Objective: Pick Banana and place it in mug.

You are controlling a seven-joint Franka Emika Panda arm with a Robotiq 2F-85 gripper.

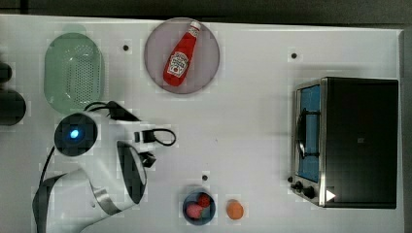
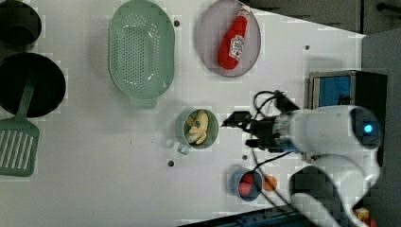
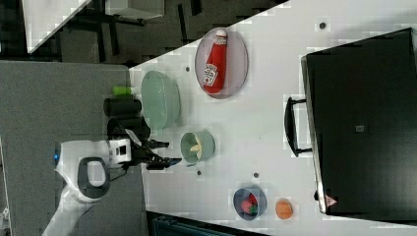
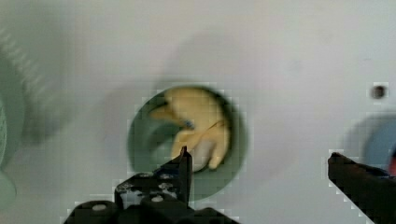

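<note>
Now you see: banana (image 2: 198,126) — inside green mug (image 2: 184,134) | gripper (image 4: 261,161) — jaws wide, holding nothing, above mug
</note>
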